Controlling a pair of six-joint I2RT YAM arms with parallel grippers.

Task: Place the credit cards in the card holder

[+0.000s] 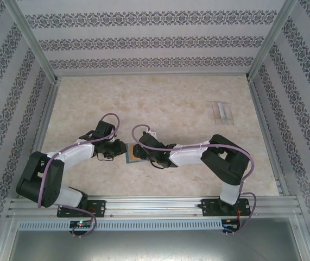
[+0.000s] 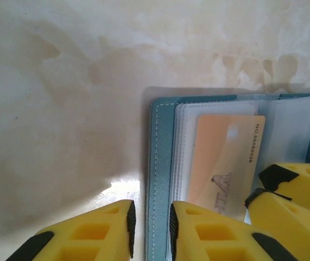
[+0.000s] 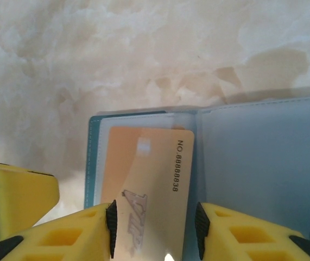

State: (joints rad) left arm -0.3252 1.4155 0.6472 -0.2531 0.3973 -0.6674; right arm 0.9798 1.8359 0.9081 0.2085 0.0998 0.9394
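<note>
Right claw straddles the card across its long edges; pinched or loose, I cannot tell. Left claw sits astride the open holder's left cover, grip unclear too. Holder lies on the tabletop, near the middle, a little toward the near edge. Card looks light, stiff, slick: an edge-hold suits it. Long axis seems to run toward the far edge.

Overhead camera is looking down from above and behind the arm bases, taking in the whole table. Both wrist cameras are facing down at close range, sharing the open card holder and tan card.
</note>
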